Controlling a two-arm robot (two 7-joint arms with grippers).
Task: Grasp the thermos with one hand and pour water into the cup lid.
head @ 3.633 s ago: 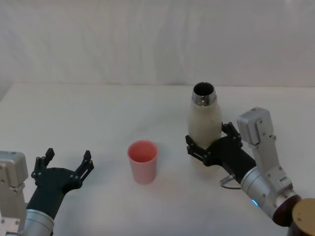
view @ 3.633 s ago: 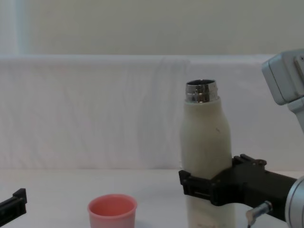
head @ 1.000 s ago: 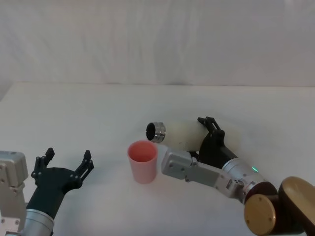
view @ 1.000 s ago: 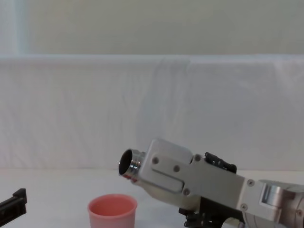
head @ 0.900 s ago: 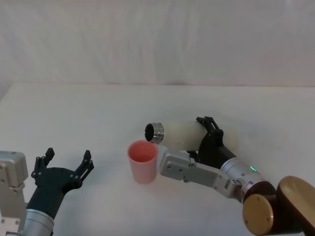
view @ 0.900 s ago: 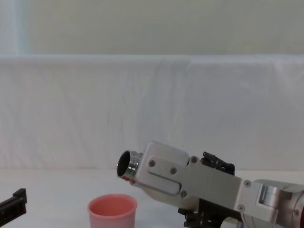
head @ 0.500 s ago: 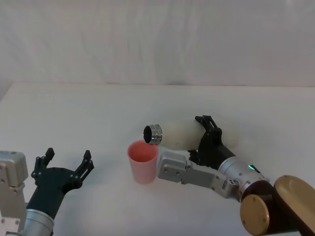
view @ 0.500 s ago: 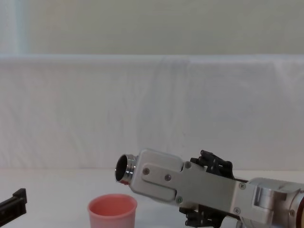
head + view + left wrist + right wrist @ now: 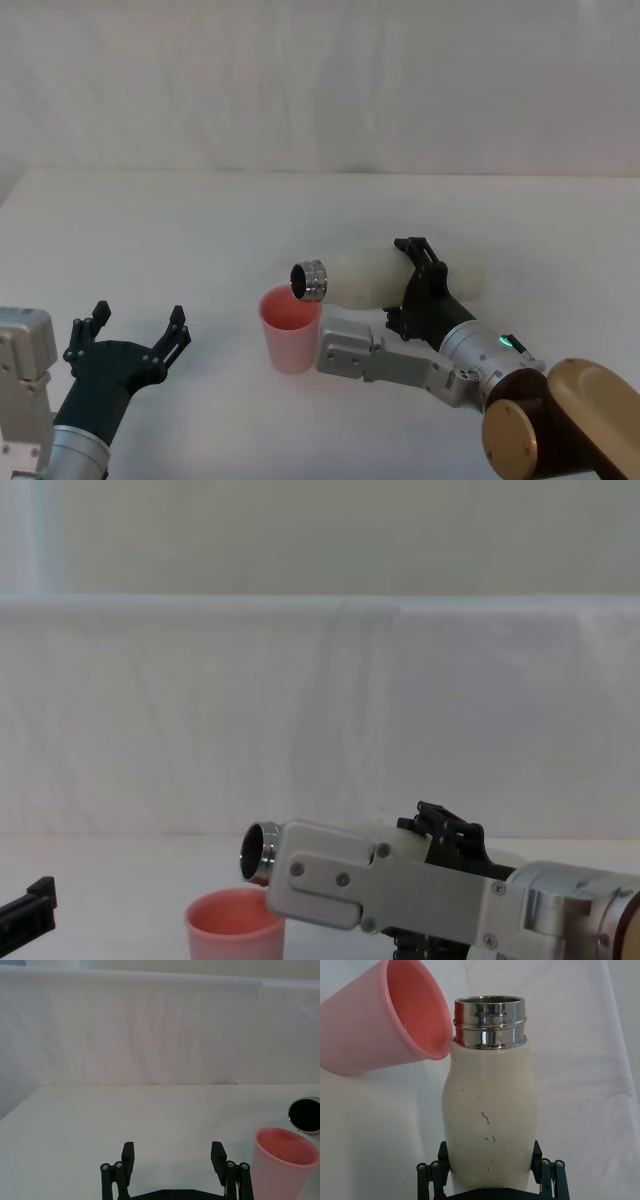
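Observation:
My right gripper (image 9: 418,283) is shut on the cream-white thermos (image 9: 362,279), which lies tipped on its side in the air. Its open steel neck (image 9: 309,279) hangs over the rim of the pink cup lid. In the right wrist view the thermos (image 9: 490,1105) sits between the black fingers (image 9: 432,1175), its neck just past the cup lid's rim (image 9: 431,1015). The chest view shows the neck (image 9: 260,853) slightly above the cup lid. My left gripper (image 9: 128,345) rests open at the near left, apart from the cup lid.
The white table (image 9: 200,230) runs back to a white cloth backdrop (image 9: 320,80). My right arm's silver link (image 9: 385,365) lies low beside the cup lid. The table's left side is bare.
The right gripper lifted the upright thermos, tipped it sideways and carried it left. Over the last second the neck moved further left and down, over the cup lid. The left arm stayed still.

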